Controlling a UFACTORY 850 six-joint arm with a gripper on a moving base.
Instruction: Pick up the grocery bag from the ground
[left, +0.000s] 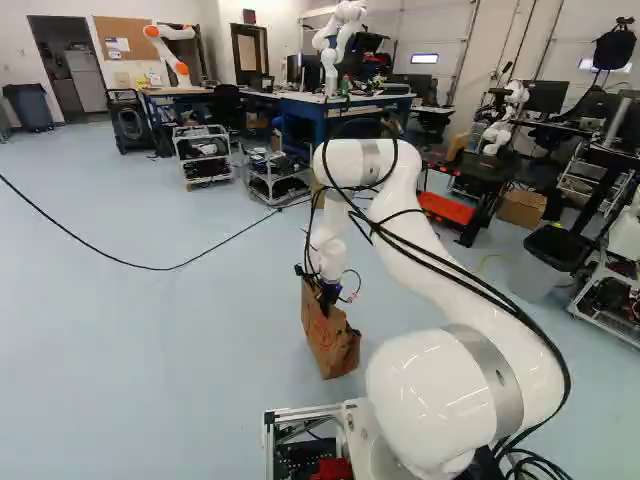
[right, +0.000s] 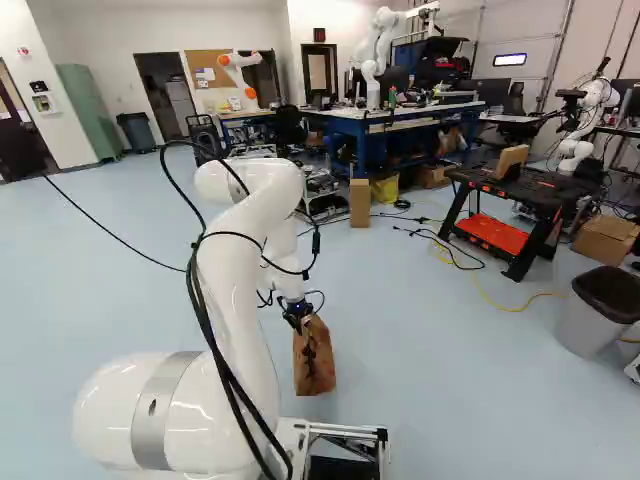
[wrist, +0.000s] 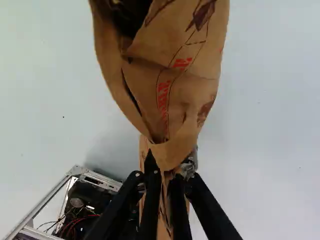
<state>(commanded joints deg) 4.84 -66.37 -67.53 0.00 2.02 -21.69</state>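
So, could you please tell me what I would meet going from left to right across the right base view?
Green cabinet, dark bin, another robot with orange joints, brown grocery bag, upright cardboard box, yellow bag, black stand with orange shelf, grey bin.

Your arm (left: 425, 395): white, grey-banded. Your pincer (right: 303, 324): black. Your grocery bag (wrist: 185, 110): brown, printed with red lettering and dark brown figures. Around you: floor (left: 130, 350), pale blue; bin (right: 588, 325), grey, black-topped; low shelf (right: 490, 233), orange-red; cabinet (right: 90, 110), green.
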